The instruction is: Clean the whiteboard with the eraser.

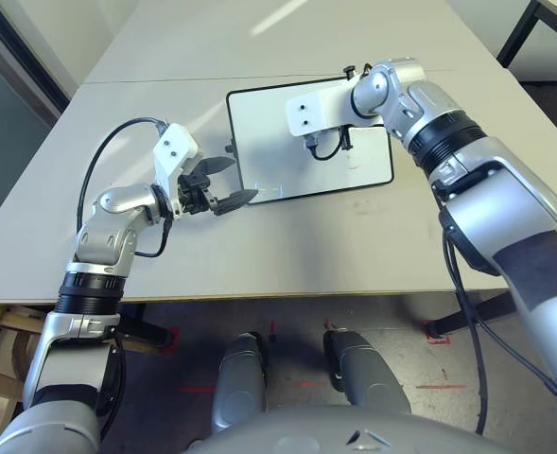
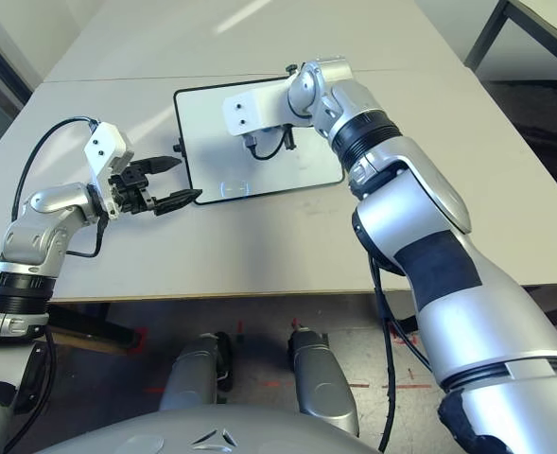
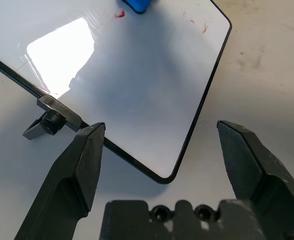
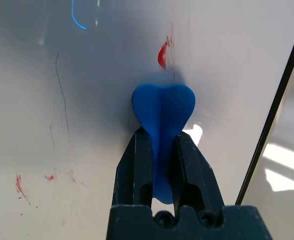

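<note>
Red marker residue [image 4: 162, 54] lies just ahead of the right tool [image 4: 161, 145], which grips the eraser [image 4: 162, 107] upright against the whiteboard [image 1: 259, 118], while the left tool [image 1: 226, 182] waits open beside its edge.

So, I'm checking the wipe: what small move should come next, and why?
Probably slide the small blue bone-shaped eraser, pinched in the right claw, onto the red mark just beyond it on the glossy white black-framed whiteboard.
</note>
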Tool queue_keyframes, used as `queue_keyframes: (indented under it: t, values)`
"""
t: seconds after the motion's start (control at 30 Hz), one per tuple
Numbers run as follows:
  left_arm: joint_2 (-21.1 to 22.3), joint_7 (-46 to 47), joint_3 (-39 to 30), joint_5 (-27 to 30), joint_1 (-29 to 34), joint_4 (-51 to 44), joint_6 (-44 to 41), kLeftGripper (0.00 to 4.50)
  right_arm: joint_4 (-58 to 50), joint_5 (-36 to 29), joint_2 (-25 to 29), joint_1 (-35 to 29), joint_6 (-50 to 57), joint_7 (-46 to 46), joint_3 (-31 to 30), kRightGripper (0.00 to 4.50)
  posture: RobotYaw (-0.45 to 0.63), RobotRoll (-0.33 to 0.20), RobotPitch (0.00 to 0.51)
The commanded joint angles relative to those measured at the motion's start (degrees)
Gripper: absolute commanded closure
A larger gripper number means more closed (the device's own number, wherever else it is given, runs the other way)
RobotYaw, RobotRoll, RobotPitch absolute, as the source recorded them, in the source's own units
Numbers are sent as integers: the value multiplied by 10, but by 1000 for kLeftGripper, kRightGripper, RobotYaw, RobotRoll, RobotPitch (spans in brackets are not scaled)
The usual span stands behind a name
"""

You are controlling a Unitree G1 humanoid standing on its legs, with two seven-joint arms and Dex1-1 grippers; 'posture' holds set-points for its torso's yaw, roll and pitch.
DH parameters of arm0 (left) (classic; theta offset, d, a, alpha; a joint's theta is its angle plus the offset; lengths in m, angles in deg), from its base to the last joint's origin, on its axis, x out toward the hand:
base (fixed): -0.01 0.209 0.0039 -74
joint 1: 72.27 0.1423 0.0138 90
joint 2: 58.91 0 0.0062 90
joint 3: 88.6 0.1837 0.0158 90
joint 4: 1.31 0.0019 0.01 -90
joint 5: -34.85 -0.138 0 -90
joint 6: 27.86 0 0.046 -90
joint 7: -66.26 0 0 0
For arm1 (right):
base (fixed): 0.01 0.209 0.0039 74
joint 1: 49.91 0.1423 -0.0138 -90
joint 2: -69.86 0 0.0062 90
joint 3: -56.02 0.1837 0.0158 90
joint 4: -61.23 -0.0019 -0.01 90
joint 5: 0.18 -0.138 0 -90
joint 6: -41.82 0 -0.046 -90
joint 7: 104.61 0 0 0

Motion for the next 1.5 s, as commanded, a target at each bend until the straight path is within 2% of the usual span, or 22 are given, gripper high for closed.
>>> queue_keyframes:
  t: [0.03, 0.6, 0.93, 1.1, 1.27, 1.5]
  values:
    - [-3, 1, 0, -3, 7, -3, -1, 0, 4, -2, -21, -8, -4, -1, -4, 4189, -51, 0, 124]
    - [-9, 11, -2, -2, 18, -15, -2, 0, -6, -1, -57, -8, -23, 5, -8, 4189, -29, 0, 120]
    - [-12, 7, 1, -3, 11, -6, 1, 0, -39, -2, -8, -13, -18, 47, -2, 4189, -56, 0, 120]
    - [-14, 4, 4, -5, 6, 0, 4, 0, -81, -14, 41, -23, -18, 97, 7, 4189, -61, 0, 121]
    - [-16, 2, 5, -5, 5, 1, 5, 0, -216, -50, 130, -74, 18, 209, 26, 4189, -71, 0, 123]
    - [-18, 1, 6, -5, 5, 2, 5, 0, -336, -60, 227, -135, 91, 260, 58, 4189, -89, 0, 132]
